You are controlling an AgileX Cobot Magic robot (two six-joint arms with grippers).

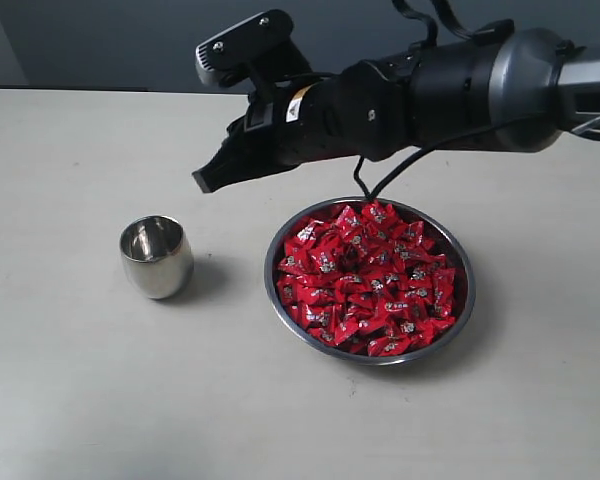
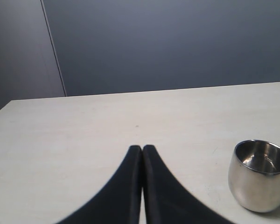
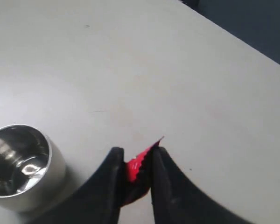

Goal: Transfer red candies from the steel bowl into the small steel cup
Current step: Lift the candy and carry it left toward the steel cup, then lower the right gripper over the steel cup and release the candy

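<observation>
The steel bowl (image 1: 459, 259) sits right of centre on the table, heaped with red candies (image 1: 365, 277). To its left stands the small steel cup (image 1: 156, 256), upright and empty, also visible as the cup (image 2: 260, 175) and the cup (image 3: 18, 165). My right gripper (image 1: 206, 180) hangs in the air above the table between cup and bowl, reaching across from the right. In the right wrist view my right gripper (image 3: 136, 155) is shut on one red candy (image 3: 136, 167), whose crinkled end pokes out past the tips. My left gripper (image 2: 142, 148) is shut with nothing in it, high over the table left of the cup.
The pale table (image 1: 70, 400) stretches around both vessels. A dark grey wall (image 2: 168, 42) stands behind the table's far edge. A black cable (image 1: 380, 178) droops from the right arm over the bowl's back rim.
</observation>
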